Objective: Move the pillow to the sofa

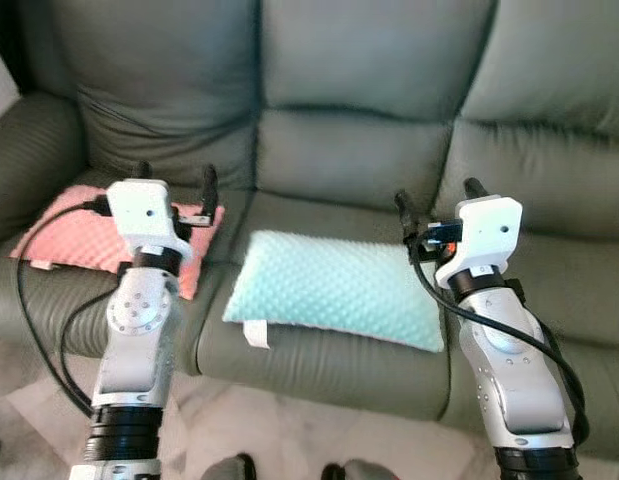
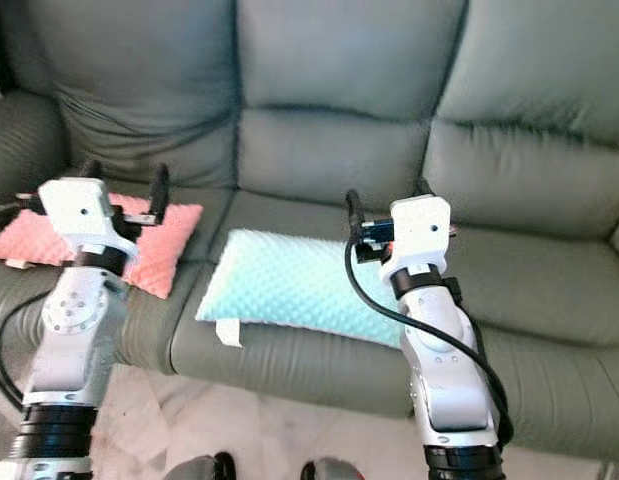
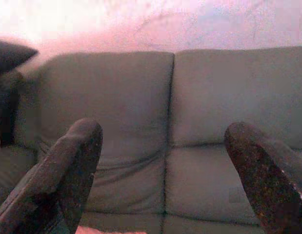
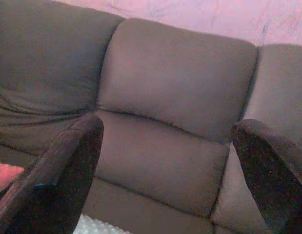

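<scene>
While both arms are raised in front of the robot, a grey-green sofa [image 1: 369,150] is seen across the whole scene, and a light blue-green pillow [image 1: 339,285] is laid flat on its middle seat cushion, close to the front edge, with a small white tag hanging at its near left corner. A pink pillow [image 1: 74,235] is placed on the left seat cushion, a little apart from the blue-green one, and its near part is hidden by the left arm. The left gripper [image 1: 176,180] is held above the pink pillow; its two black fingers [image 3: 68,170] are spread widely, and nothing is held between them, as the sofa backrest is seen through the gap in the left wrist view. The right gripper [image 1: 437,198] is held above the right end of the blue-green pillow, not touching it as far as can be judged; its fingers [image 4: 63,170] are also spread widely and nothing is gripped, with the backrest cushions seen between them. A pale marbled floor [image 1: 289,440] is seen in front of the sofa, below the two silver arms.
</scene>
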Controlling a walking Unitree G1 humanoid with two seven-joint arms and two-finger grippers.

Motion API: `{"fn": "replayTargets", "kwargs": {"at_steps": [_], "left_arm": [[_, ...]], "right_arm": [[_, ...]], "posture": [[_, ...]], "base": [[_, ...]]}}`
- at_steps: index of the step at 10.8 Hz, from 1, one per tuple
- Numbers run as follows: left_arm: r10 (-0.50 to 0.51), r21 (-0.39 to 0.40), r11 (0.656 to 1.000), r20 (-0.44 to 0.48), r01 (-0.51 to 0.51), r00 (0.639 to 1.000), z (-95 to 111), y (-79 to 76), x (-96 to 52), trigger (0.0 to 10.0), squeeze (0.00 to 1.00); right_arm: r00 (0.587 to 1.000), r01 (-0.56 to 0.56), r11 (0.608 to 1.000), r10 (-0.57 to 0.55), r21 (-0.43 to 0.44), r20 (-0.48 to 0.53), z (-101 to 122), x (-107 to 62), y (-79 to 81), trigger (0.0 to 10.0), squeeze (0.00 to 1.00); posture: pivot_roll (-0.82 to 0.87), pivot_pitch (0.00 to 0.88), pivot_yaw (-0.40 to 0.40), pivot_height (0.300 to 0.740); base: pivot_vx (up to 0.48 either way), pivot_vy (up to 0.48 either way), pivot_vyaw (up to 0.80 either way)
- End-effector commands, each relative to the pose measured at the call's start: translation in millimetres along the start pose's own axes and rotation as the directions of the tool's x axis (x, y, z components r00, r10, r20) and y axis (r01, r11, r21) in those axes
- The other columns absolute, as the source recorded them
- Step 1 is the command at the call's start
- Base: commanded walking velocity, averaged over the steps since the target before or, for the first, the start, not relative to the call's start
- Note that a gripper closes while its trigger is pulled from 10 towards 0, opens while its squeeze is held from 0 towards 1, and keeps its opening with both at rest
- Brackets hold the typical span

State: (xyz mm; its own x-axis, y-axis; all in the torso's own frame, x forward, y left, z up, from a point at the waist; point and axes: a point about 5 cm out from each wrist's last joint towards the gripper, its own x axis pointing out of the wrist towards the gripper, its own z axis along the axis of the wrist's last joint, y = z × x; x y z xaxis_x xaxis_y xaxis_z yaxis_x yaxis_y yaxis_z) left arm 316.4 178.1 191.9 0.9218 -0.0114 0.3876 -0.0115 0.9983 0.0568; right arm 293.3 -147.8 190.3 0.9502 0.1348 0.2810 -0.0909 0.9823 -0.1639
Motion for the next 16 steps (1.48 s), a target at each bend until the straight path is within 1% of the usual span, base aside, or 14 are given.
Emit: {"fn": "replayTargets", "kwargs": {"at_steps": [1,2,3,5,7,8,10,11,13,16], "left_arm": [[0.019,0.03,0.999,0.019,-0.02,1.0,3.3,10.3,0.5,10.0,0.0],[0.034,0.031,0.999,0.008,-0.034,0.999,1.3,14.0,0.5,10.0,0.0],[0.027,0.03,0.999,-0.03,-0.026,0.999,-7.1,12.2,-4.7,10.0,0.0],[0.002,0.014,1.0,-0.079,-0.001,0.997,-17.6,6.2,-13.8,10.0,0.0],[-0.032,-0.002,0.999,-0.106,0.032,0.994,-21.7,-0.5,-18.4,10.0,0.0],[-0.041,-0.006,0.999,-0.112,0.04,0.993,-21.8,-0.9,-19.9,10.0,0.0],[-0.049,-0.009,0.999,-0.123,0.048,0.991,-23.1,-1.3,-18.1,10.0,0.0],[-0.054,-0.013,0.999,-0.133,0.052,0.99,-24.1,-2.4,-17.6,10.0,0.0],[-0.082,-0.041,0.996,-0.147,0.077,0.986,-25.3,-7.9,-20.7,10.0,0.0],[-0.093,-0.053,0.995,-0.158,0.085,0.983,-26.1,-9.3,-21.5,10.0,0.0]], "right_arm": [[1.0,0.003,1.0,-0.003,-0.004,0.007,1.7,0.6,-0.5,10.0,0.0],[1.0,0.005,1.0,-0.005,0.001,0.011,2.8,2.1,-0.7,10.0,0.0],[1.0,0.008,1.0,-0.008,0.015,0.009,2.4,4.0,-0.1,10.0,0.0],[1.0,0.012,0.999,-0.012,0.035,0.006,2.2,2.0,3.0,10.0,0.0],[1.0,0.029,0.998,-0.029,0.047,-0.007,0.4,-2.6,2.7,10.0,0.0],[0.999,0.042,0.998,-0.041,0.052,-0.02,-1.6,-5.5,1.8,10.0,0.0],[0.998,0.046,0.997,-0.044,0.055,-0.037,-2.8,-6.7,2.3,10.0,0.0],[0.998,0.044,0.998,-0.042,0.052,-0.039,-2.7,-7.2,2.0,10.0,0.0],[0.998,0.042,0.998,-0.04,0.05,-0.047,-3.0,-9.3,0.9,10.0,0.0],[0.997,0.039,0.998,-0.036,0.046,-0.063,-4.6,-12.5,1.1,10.0,0.0]], "posture": [[-0.09,0.053,-0.022,0.74],[-0.09,0.06,-0.016,0.74],[-0.09,0.069,-0.007,0.74],[-0.1,0.096,0.006,0.74],[-0.1,0.109,0.015,0.74],[-0.11,0.115,0.02,0.74],[-0.11,0.131,0.018,0.74],[-0.12,0.138,0.018,0.74],[-0.12,0.153,0.021,0.74],[-0.13,0.163,0.017,0.74]], "base": [[0.0,0.0,0.0],[0.0,0.0,0.0],[0.0,0.0,0.0],[0.0,0.0,0.0],[0.0,0.0,0.0],[0.0,0.0,0.0],[0.0,0.0,-0.75],[0.0,0.0,0.0],[0.0,-0.386,0.0],[0.0,-0.48,0.0]]}}
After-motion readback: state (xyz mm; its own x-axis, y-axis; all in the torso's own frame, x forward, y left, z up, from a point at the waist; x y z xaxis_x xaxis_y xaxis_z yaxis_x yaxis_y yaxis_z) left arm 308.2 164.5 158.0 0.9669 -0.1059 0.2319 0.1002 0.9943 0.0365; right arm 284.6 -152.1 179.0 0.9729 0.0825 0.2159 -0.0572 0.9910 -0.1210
